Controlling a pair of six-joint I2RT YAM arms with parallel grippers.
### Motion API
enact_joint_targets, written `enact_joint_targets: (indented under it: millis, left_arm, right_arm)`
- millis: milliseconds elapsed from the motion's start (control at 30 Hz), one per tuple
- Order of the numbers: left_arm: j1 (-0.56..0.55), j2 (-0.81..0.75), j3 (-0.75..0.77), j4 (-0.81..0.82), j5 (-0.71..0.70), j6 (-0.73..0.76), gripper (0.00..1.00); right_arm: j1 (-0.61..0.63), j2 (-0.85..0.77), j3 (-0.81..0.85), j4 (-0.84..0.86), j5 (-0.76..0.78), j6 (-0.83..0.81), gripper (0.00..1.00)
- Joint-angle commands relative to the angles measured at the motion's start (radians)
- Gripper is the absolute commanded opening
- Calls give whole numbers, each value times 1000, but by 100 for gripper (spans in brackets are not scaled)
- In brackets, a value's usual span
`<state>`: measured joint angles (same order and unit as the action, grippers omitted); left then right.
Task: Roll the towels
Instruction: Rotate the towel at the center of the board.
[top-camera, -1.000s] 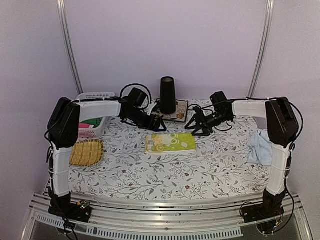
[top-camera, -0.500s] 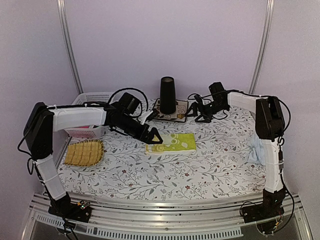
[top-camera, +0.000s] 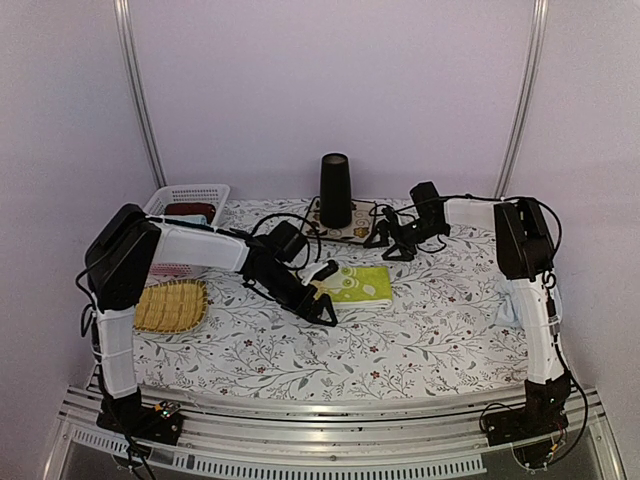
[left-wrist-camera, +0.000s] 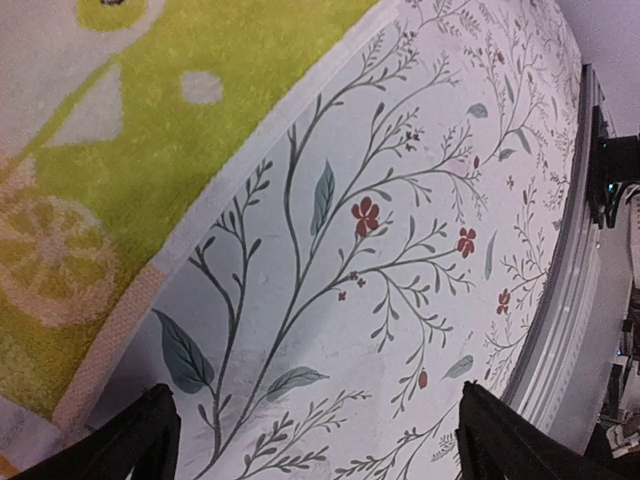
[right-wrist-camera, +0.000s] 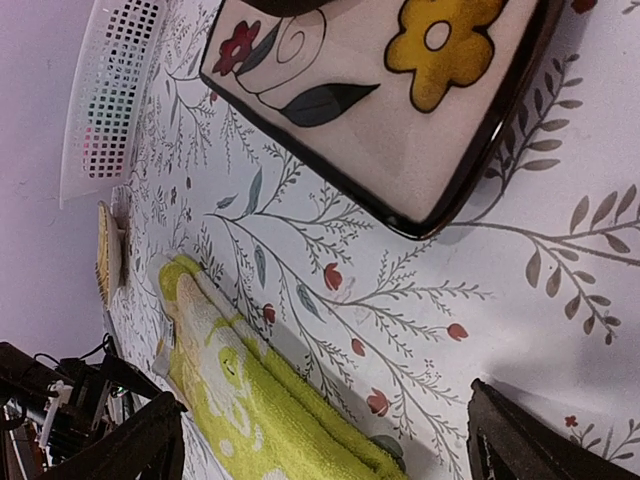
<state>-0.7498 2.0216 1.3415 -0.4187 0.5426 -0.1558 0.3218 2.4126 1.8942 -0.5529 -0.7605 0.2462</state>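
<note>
The yellow-green towel (top-camera: 355, 284) lies folded flat at mid-table; it also shows in the left wrist view (left-wrist-camera: 120, 150) and the right wrist view (right-wrist-camera: 260, 400). My left gripper (top-camera: 323, 293) is open and empty, low over the tablecloth at the towel's near-left corner; in its wrist view (left-wrist-camera: 315, 450) the jaws stand wide apart beside the towel's hem. My right gripper (top-camera: 385, 243) is open and empty, behind the towel near the flowered mat; in its wrist view (right-wrist-camera: 320, 450) the towel's edge shows between the jaws. The light blue towel (top-camera: 505, 308) lies crumpled at the right edge, mostly hidden by the right arm.
A black cone-shaped cup (top-camera: 335, 190) stands on the flowered mat (top-camera: 358, 225) at the back, which also shows in the right wrist view (right-wrist-camera: 400, 90). A white basket (top-camera: 185, 200) sits back left. A straw tray (top-camera: 172, 305) lies at the left. The table's metal front rail (left-wrist-camera: 570, 300) is near.
My left gripper has swung forward and down from behind the towel to its near-left corner. My right gripper has drawn back toward the flowered mat.
</note>
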Motion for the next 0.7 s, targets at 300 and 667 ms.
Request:
enact_joint_targets:
  millis: [300,667]
  left_arm:
    - [-14,12,-123,106,-91,-75,97]
    - [4,-1,-152,72,-300,-90,97]
  right_arm:
    - [48,-86,-230,39,-5,-2,99]
    - [84,-227,-424,92,10,-13,99]
